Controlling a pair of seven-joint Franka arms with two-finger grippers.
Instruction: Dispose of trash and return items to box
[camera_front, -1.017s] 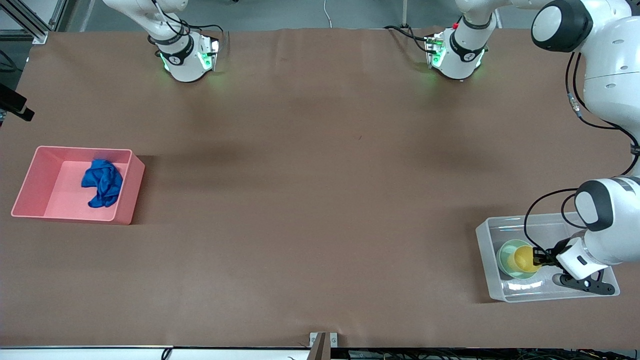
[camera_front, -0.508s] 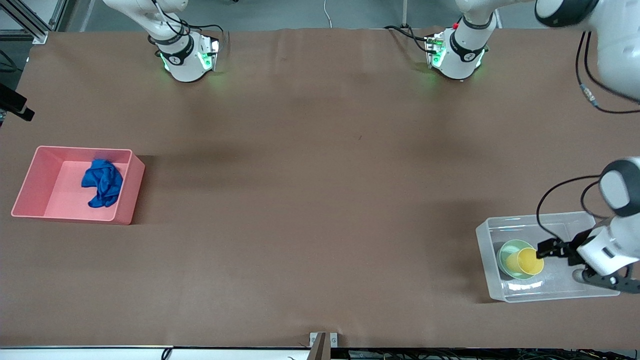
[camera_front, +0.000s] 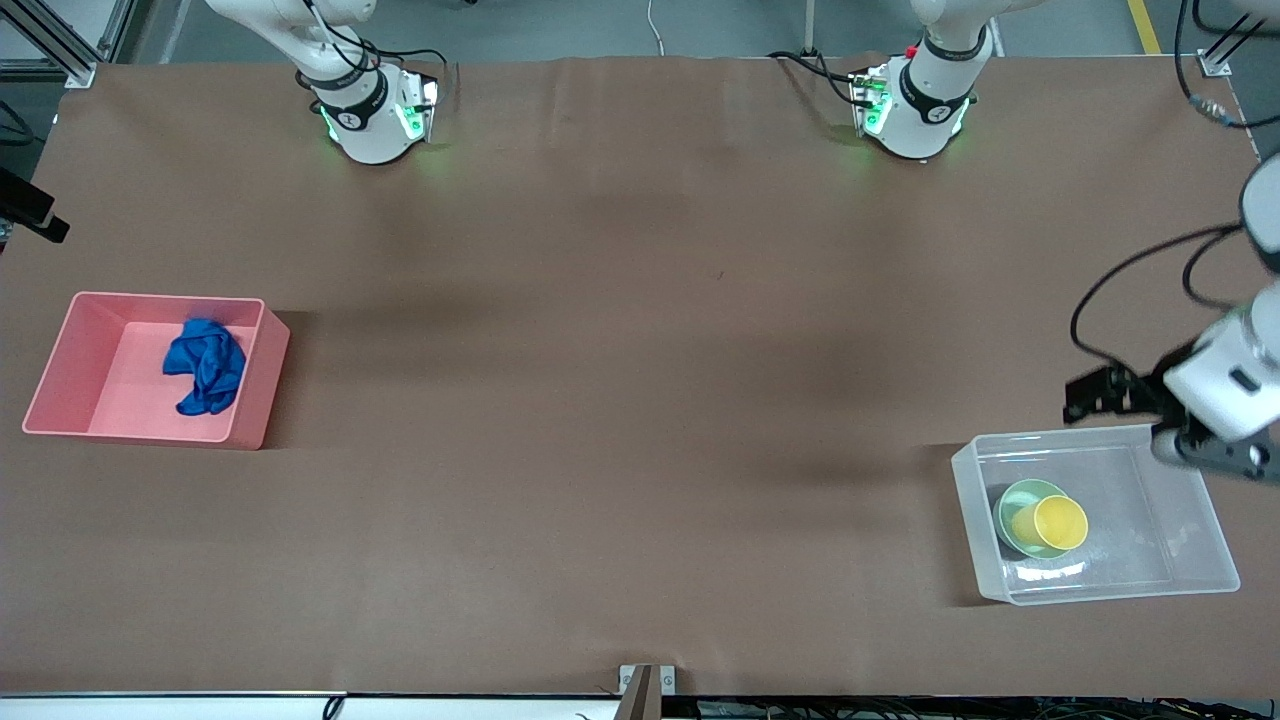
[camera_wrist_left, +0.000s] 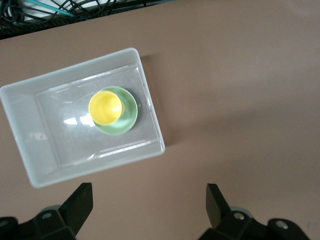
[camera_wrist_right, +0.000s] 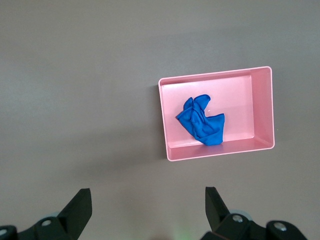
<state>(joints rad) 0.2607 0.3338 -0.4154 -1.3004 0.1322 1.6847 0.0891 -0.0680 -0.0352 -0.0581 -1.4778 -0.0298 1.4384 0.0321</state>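
The clear tub (camera_front: 1180, 590) sits on the brown tabletop (camera_front: 620, 400) at the left arm's end, nearest to the front camera. It is a rectangular container of translucent plastic with rounded corners and a glossy floor that catches highlights. Inside it, toward the end facing the right arm's side, rests the mint-green bowl (camera_front: 1015, 505), shallow and round. The yellow cup (camera_front: 1058, 523) stands in the bowl, smooth plastic, mouth upward, its rim overlapping the bowl's edge in the front view. In the left wrist view the cup (camera_wrist_left: 105, 107) sits off-centre within the bowl (camera_wrist_left: 127, 117), and both lie well inside the tub walls (camera_wrist_left: 20, 145).

The left pincer (camera_front: 1085, 392) hangs in the air over bare tabletop just beside the tub's farther wall, its black fingers (camera_wrist_left: 80, 202) spread wide apart and holding nothing.

The pink bin (camera_front: 60, 385) stands at the right arm's end of the tabletop, farther from the camera than the tub. It is opaque, rectangular, with sloping walls. The blue rag (camera_front: 205, 365) lies in it, soft and heavily creased, bunched against one long wall (camera_wrist_right: 202, 125).

The right pincer (camera_wrist_right: 145, 210) shows in its wrist view and in part at the left edge of the front view, high above the tabletop beside the bin (camera_wrist_right: 265, 110), fingers wide apart and empty. The right arm waits.
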